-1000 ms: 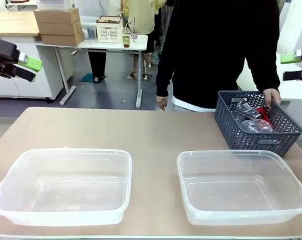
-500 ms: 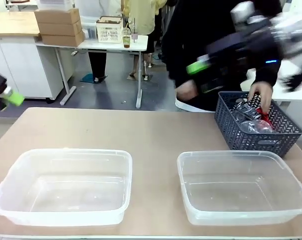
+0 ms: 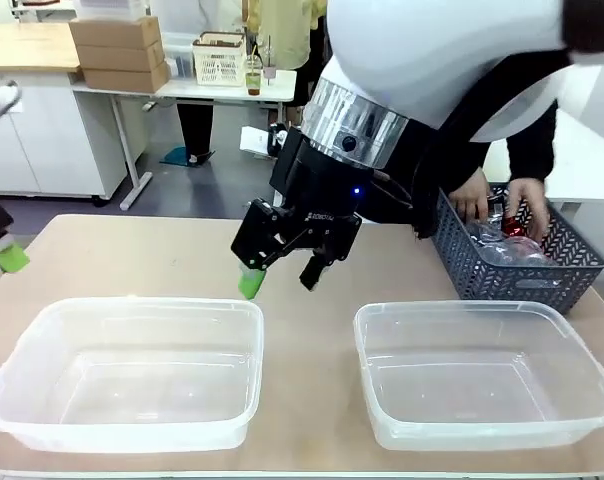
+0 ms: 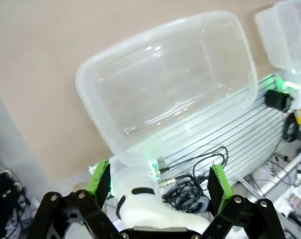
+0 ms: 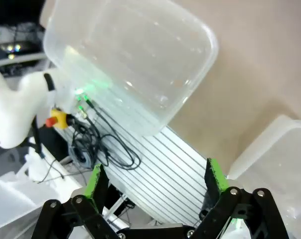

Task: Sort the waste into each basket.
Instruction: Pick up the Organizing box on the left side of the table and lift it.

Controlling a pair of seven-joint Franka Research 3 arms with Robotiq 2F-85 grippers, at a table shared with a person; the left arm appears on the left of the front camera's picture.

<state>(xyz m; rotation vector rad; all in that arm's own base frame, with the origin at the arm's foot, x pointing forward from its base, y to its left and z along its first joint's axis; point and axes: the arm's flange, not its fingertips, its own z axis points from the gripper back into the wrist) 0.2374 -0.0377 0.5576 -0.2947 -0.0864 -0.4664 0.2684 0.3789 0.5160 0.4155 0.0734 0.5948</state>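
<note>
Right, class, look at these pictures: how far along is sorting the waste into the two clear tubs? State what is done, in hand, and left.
Done: nothing; the left tub and right tub are empty. In hand: nothing gripped; the right claw hangs open over the table near the left tub, and the left claw is open too. Left: the waste lying in the grey basket, where the person's hands are.

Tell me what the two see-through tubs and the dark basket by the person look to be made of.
The left tub and right tub: likely thin clear plastic, glossy; the table shows through the walls and the rims catch highlights. The dark basket: probably moulded rigid plastic, matte grey-blue, with regular herringbone cut-outs in its walls.
</note>
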